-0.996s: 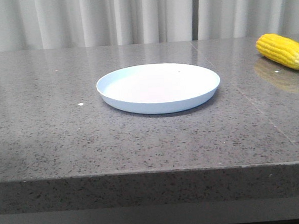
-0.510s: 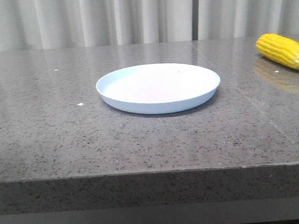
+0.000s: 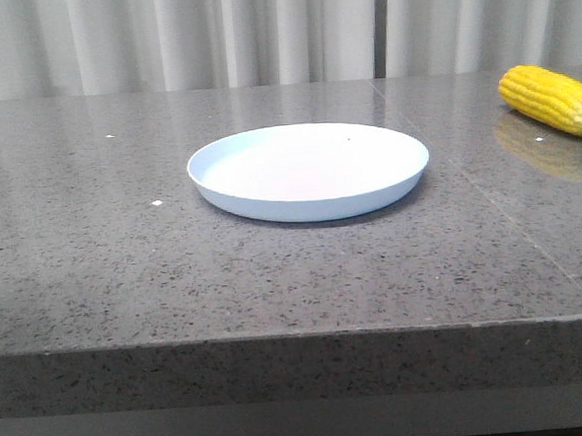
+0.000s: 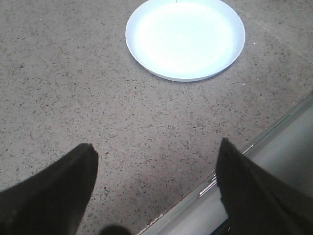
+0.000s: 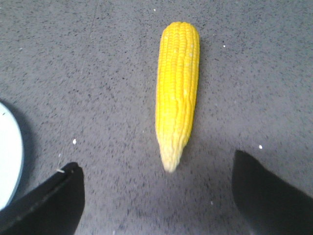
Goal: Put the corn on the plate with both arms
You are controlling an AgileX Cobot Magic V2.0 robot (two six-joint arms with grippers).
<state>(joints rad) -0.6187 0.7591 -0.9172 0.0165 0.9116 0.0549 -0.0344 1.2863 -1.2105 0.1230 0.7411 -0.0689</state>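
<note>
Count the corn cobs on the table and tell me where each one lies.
1. The corn lies on the table's far right side, apart from the plate, with nothing holding it. In the right wrist view it sits ahead of the open right claw. No others show.

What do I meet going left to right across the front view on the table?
The plate near the middle, then bare grey tabletop, then the corn at the far right edge, lying apart from the plate.

We see a grey speckled stone worktop [image 3: 125, 248] with a thick front edge, and behind it pale pleated curtains [image 3: 161, 38] hang across the back.
</note>
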